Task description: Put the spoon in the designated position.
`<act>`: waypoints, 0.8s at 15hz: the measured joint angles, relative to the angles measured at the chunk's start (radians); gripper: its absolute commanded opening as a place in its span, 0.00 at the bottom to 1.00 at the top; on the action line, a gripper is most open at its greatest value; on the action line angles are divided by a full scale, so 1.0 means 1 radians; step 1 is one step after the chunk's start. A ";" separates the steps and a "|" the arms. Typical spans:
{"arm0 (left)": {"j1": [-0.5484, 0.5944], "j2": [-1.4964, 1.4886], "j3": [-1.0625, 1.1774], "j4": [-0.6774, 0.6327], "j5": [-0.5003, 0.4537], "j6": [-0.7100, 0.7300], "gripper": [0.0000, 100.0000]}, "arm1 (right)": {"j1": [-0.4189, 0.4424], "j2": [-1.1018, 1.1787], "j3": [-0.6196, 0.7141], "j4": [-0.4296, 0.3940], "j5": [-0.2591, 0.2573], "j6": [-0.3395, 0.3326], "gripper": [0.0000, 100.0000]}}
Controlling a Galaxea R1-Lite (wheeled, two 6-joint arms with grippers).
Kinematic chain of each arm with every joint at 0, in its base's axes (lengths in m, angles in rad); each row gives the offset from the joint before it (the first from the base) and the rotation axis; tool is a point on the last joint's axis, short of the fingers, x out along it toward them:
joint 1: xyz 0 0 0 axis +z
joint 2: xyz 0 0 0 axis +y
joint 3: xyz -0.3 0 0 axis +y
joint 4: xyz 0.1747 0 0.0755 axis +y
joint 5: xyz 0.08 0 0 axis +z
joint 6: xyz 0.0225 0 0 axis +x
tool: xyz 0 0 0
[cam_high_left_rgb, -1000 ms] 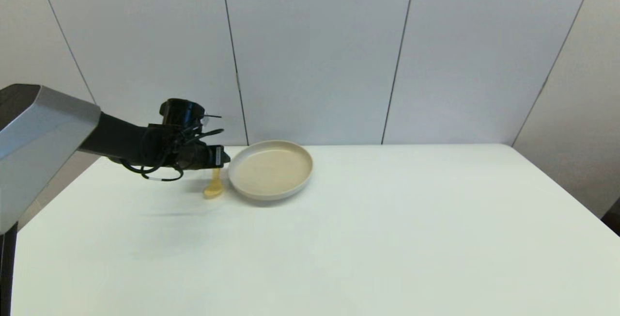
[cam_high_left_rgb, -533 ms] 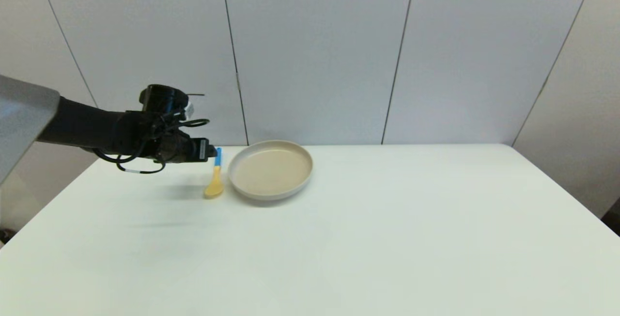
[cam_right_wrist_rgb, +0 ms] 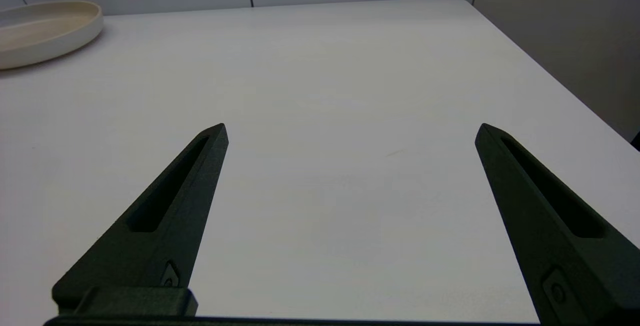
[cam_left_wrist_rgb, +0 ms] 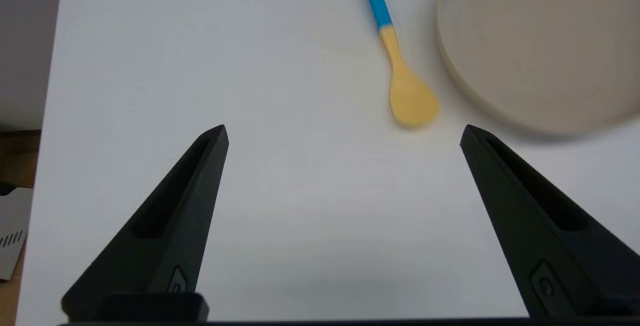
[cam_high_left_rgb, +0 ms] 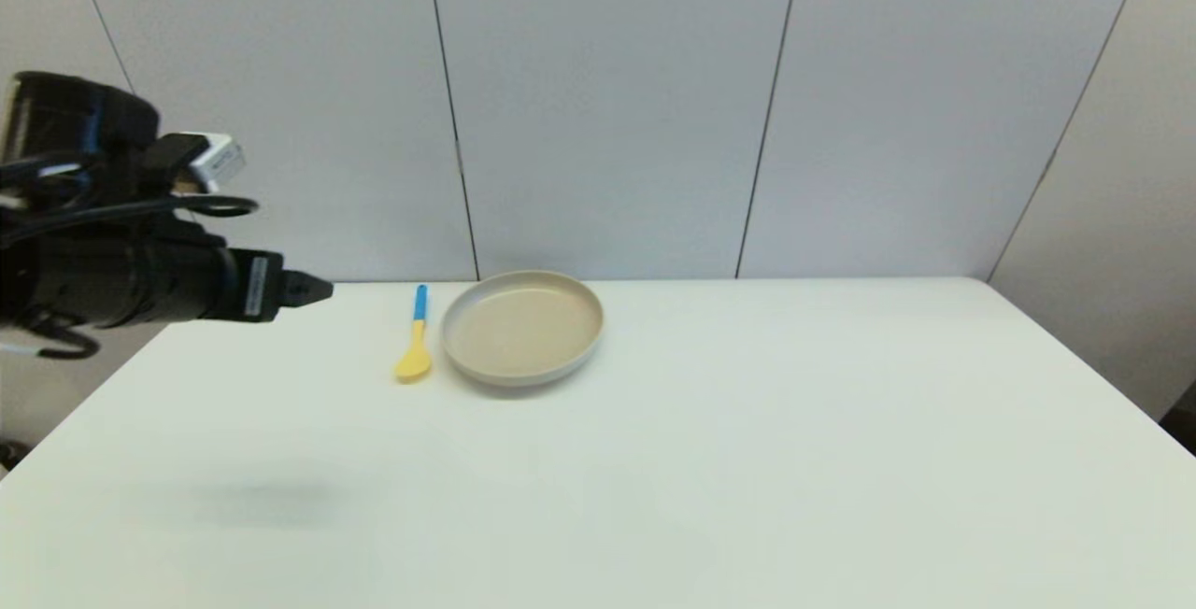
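The spoon lies flat on the white tabletop just left of the beige dish, blue handle toward the wall, yellow bowl toward me. In the left wrist view the spoon lies free on the table beyond my fingers. My left gripper hangs open and empty above the table's left edge, well left of the spoon; its open fingers frame bare table in the left wrist view. My right gripper is open and empty over the table's right part, out of the head view.
The dish sits close beside the spoon's bowl without touching it. The table's left edge runs near my left gripper, with the floor below. The wall panels stand right behind the table.
My left gripper has drawn back to the left and upward. The spoon stays lying beside the dish.
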State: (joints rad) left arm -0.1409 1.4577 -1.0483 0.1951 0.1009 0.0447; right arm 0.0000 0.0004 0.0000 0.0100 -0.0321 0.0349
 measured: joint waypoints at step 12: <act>0.060 -1.068 0.940 -0.080 -0.036 0.036 1.00 | 0.000 0.000 0.000 0.000 0.000 0.000 1.00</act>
State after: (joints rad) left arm -0.0809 0.3896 -0.1087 0.1149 0.0653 0.0802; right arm 0.0000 0.0004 0.0000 0.0096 -0.0317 0.0349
